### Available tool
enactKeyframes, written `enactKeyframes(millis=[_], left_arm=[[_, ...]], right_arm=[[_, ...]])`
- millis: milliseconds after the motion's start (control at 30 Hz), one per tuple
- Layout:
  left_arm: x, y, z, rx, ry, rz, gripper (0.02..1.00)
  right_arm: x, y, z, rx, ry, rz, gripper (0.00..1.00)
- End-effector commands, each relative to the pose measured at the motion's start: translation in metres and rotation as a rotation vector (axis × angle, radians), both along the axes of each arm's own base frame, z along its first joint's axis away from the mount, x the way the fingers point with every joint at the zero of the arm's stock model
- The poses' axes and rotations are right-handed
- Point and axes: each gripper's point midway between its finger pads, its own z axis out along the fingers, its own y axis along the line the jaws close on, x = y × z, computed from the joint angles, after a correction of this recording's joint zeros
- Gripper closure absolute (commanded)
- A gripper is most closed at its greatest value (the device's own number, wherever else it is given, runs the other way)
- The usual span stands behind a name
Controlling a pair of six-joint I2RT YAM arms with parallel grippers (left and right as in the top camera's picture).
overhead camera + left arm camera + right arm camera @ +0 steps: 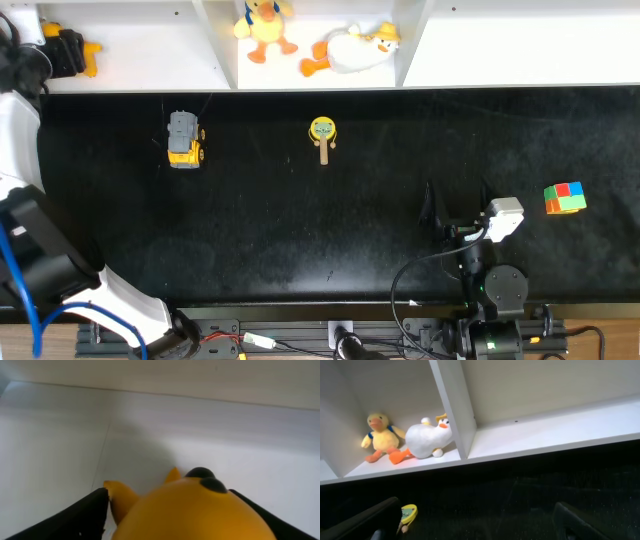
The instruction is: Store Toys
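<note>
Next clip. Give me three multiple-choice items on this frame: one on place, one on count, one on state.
1. Where is the white duck plush?
A) middle compartment of the shelf
B) on the table
C) right compartment

2. How many toys lie on the black table?
A) one
B) three
C) five

3. The right gripper is:
A) shut on a toy
B) open, holding nothing
C) inside the shelf

Key: A, it lies beside the yellow duck between the dividers; B, truck, paddle toy, colour cube; B, its fingers stand apart over bare table.
</note>
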Motion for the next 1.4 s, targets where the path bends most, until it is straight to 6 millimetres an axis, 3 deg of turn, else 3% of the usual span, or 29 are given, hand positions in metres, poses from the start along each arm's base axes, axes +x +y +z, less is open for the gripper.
enactKeyframes(millis=[33, 100, 433, 667, 933, 1400], left_arm=[[0.008, -0.006, -0.004, -0.028, -0.009, -0.002, 0.141], [0.008, -0.006, -0.004, -0.031, -0.01, 0.0, 0.02], [0.006, -0.005, -0.003, -0.04, -0.004, 0.013, 0.02], [0.002, -0.007, 0.018, -0.04, -0.037, 0.023, 0.02], [-0.006, -0.01, 0.027, -0.041, -0.032, 0.024, 0.02], [-0.019, 0.0, 0.058, 0.028, -0.063, 0.09, 0.023]], right_arm=[[0.0, 0.002, -0.004, -0.003, 0.0, 0.011, 0.007], [0.0, 0.002, -0.004, -0.003, 0.0, 0.011, 0.007], [0.0, 0.002, -0.004, -0.003, 0.0, 0.011, 0.005], [0.0, 0.002, -0.004, -0.003, 0.0, 0.011, 0.007], [0.0, 0.002, -0.004, -0.003, 0.0, 0.011, 0.007], [0.0, 0.002, -0.004, -0.003, 0.0, 0.011, 0.007]])
